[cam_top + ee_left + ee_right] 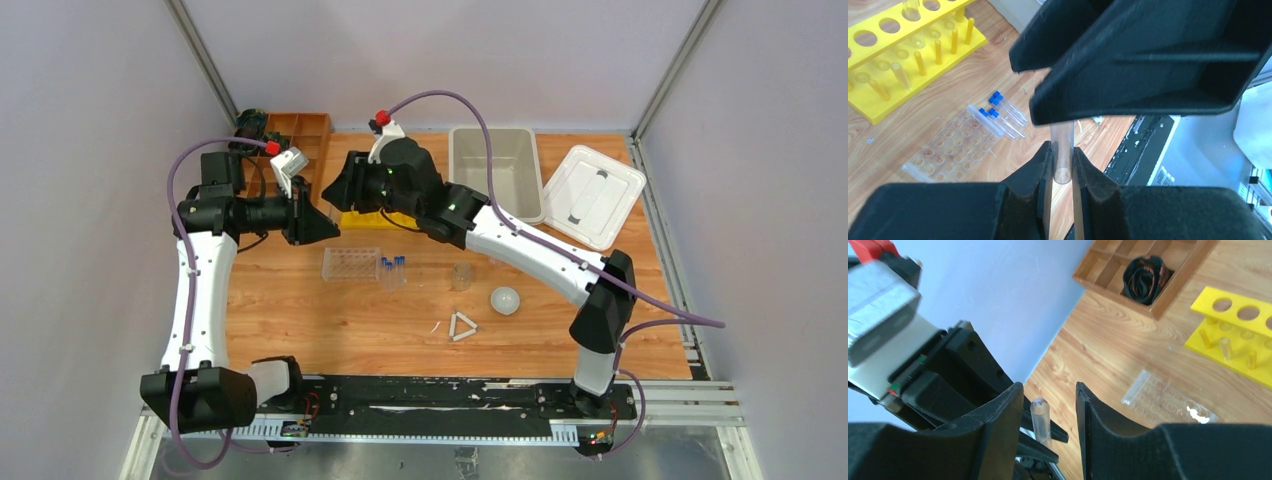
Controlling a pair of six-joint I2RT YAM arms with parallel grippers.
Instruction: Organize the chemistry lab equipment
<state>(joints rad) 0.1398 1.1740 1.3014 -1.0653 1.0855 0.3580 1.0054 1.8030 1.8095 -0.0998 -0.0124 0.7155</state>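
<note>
My left gripper is shut on a clear uncapped test tube and holds it in the air over the table's left part. My right gripper is open, its fingers on either side of the tube's rounded end without touching it. A clear plastic tube rack lies on the table with blue-capped tubes beside it. A small glass beaker, a white round dish and a white triangle lie to the right. I see no funnel.
A yellow tube rack stands behind the grippers. A wooden compartment tray with black objects is at the back left. A grey bin and its white lid sit at the back right.
</note>
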